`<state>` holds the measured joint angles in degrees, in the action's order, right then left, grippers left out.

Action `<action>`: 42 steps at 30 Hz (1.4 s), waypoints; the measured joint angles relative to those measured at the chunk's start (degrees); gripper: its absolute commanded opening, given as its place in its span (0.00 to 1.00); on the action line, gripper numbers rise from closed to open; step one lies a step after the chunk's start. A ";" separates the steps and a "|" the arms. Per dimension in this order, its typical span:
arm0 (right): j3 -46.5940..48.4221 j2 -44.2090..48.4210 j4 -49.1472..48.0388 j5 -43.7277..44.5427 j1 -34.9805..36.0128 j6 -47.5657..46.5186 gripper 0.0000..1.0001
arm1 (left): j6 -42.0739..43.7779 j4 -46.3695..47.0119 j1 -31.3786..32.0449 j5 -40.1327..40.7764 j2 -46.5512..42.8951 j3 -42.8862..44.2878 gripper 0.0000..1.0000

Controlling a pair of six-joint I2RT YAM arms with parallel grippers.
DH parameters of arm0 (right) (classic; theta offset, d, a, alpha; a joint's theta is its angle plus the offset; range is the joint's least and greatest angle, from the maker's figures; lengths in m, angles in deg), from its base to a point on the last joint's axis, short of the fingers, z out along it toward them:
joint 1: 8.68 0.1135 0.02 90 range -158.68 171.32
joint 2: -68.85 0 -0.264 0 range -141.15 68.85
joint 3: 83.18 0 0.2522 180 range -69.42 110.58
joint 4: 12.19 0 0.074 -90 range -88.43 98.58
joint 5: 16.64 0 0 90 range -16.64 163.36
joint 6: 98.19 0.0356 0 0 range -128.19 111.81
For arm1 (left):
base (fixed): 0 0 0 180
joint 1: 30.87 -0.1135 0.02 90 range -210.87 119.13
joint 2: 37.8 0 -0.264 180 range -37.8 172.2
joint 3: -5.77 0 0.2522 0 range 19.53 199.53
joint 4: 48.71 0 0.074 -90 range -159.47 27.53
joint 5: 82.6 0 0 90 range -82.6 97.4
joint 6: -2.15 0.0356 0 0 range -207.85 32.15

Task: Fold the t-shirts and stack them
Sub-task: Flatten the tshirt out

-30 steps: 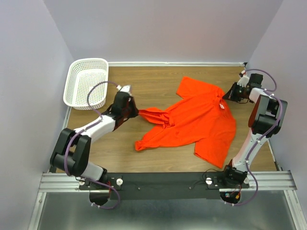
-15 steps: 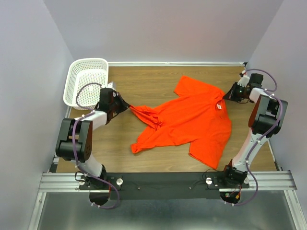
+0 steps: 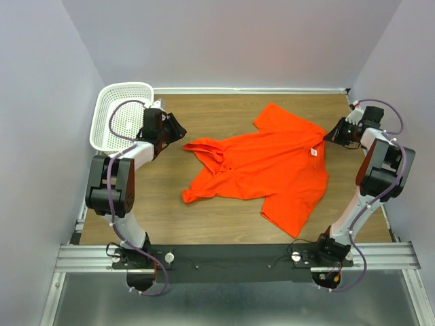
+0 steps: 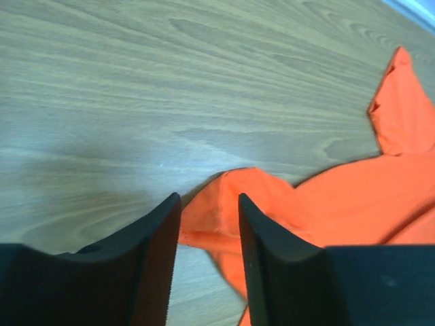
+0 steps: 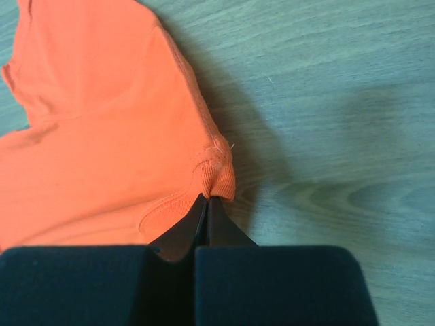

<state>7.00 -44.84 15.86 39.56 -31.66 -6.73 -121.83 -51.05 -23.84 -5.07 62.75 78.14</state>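
White perforated basket (image 3: 126, 86) sits at the far-left corner of the counter (image 3: 224, 109). Left hand (image 4: 207, 204) is just right of it, fingers parted and holding nothing. Orange-red t-shirt (image 3: 272, 163) lies rumpled mid-counter, its left tip just past that gap and not gripped. White tag (image 3: 315, 152) is near its right edge. Right hand (image 5: 207, 198) is pinched tight on the shirt's ribbed far-right edge.

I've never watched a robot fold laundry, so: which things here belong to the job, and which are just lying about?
Part of the job: orange t-shirt, right gripper pinching its edge, left gripper open near it.
Just lying about: white basket, far left corner.
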 measured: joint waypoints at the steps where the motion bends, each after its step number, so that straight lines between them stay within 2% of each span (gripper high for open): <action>1: -0.24 0.28 -0.09 0.00 -0.11 -0.02 0.01 | 0.13 -0.48 -0.04 0.81 -0.79 -0.46 0.54; 5: -0.48 0.57 -0.50 -0.13 -0.28 0.02 0.01 | 0.57 -1.75 0.66 1.95 -5.90 -2.43 0.55; 9: -0.48 0.57 -0.76 -0.24 -0.28 0.07 0.01 | 0.92 -1.66 4.92 1.81 -8.35 -1.75 0.56; 14: -0.61 0.57 -0.94 -0.61 -0.28 0.07 0.01 | -0.42 -1.70 10.91 1.73 -7.32 -1.66 0.56; 17: -0.68 0.57 -0.96 -0.81 -0.28 0.07 0.00 | -2.78 -2.21 12.28 2.75 -4.33 -1.09 0.56; 27: -0.70 0.57 -1.03 -1.70 -0.28 0.22 0.01 | -11.45 -8.44 12.24 13.75 -2.25 -1.20 0.56; 42: -0.70 0.57 -1.07 -2.01 -0.28 0.33 0.01 | -13.68 -12.59 10.12 18.03 2.21 4.17 0.52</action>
<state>6.30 -44.27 14.79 37.55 -31.95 -6.41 -135.51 -63.64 -13.72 12.96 64.96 82.31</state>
